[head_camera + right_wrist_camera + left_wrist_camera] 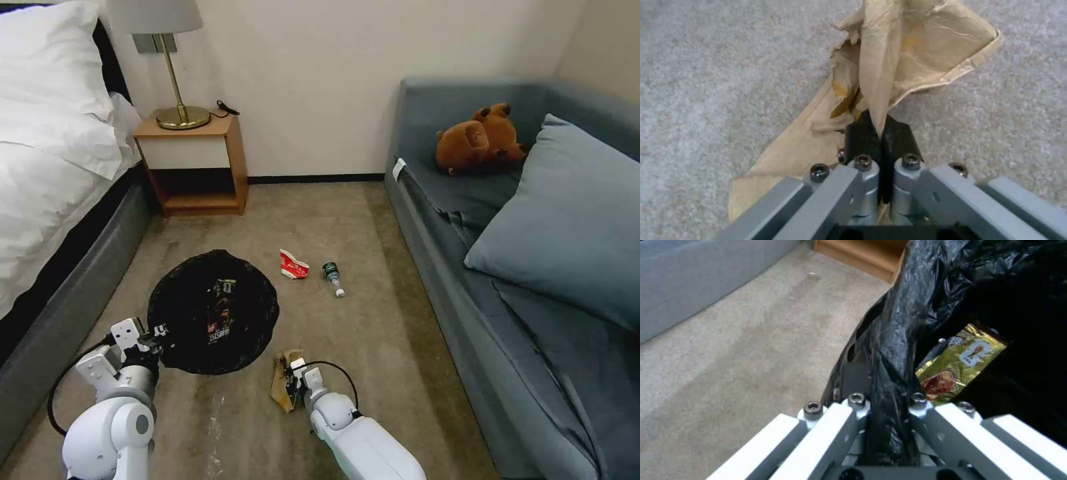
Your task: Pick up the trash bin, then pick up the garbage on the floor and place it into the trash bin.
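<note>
Trash bin [212,312] held at rim by clamped left gripper [159,331], snack wrapper [961,362] already inside; right gripper [881,131] pinched closed on paper bag [907,53] at floor; carton [293,265] and bottle [332,277] remaining on carpet [373,347].

soft, even indoor light fills the room, with no hard shadows on the carpet [373,347]. the lamp [155,20] looks unlit. the black bag liner [898,326] throws small glossy highlights, its inside nearly pure black. the gold wrapper [960,363] glints. both wrist views are slightly soft, their near edges blurred
</note>
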### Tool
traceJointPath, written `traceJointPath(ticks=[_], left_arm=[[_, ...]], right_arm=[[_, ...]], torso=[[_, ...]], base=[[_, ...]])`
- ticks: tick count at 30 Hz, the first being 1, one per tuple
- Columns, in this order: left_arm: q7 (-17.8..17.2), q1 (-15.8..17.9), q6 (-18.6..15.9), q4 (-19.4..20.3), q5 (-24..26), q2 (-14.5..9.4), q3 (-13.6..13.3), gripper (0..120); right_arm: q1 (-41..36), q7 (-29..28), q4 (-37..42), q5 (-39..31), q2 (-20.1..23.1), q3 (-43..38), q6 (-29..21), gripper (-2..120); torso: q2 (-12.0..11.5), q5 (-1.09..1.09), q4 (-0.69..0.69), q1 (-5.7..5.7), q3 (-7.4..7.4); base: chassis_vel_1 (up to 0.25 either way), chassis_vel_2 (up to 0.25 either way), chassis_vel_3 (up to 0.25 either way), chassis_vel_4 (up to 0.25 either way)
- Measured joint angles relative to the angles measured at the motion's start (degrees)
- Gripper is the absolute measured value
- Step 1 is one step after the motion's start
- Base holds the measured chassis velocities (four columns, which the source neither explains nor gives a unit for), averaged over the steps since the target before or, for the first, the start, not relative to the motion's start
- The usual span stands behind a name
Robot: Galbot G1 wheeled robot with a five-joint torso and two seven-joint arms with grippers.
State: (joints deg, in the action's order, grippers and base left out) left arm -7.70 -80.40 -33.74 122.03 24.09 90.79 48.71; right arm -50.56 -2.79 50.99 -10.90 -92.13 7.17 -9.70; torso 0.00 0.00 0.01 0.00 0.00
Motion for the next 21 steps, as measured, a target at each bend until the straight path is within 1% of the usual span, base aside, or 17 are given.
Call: traceJointPath(ticks=[4, 6, 9, 21], left_arm=[[0.00, 0.29, 0.00, -0.27, 0.02, 0.00, -0.10, 1], [0.00, 0.82, 0.00, -0.66, 0.20, 0.02, 0.10, 1], [0.00, 0.96, 0.00, -0.89, 0.42, -0.05, 0.19, 1], [0.60, 0.84, 0.43, -1.95, 1.86, -0.71, 1.02, 1]], right_arm=[[-0.48, -0.79, 1.06, 0.14, 0.01, -0.44, 0.19, 0], [-1.35, -1.68, 3.50, -0.08, 0.01, -0.99, 0.11, 0], [-1.70, -2.15, 4.86, -0.25, 0.01, -1.75, 0.03, 0], [-1.50, -4.70, 8.19, -1.17, 0.00, -6.56, 0.08, 0]], torso=[[0.00, 0.00, -0.01, 0.00, 0.00], [0.00, 0.00, -0.01, 0.00, 0.00], [0.00, 0.00, -0.01, 0.00, 0.00], [0.00, 0.00, -0.01, 0.00, 0.00]], base=[[0.000, 0.000, 0.000, 0.000], [0.000, 0.000, 0.000, 0.000], [0.000, 0.000, 0.000, 0.000], [0.000, 0.000, 0.000, 0.000]])
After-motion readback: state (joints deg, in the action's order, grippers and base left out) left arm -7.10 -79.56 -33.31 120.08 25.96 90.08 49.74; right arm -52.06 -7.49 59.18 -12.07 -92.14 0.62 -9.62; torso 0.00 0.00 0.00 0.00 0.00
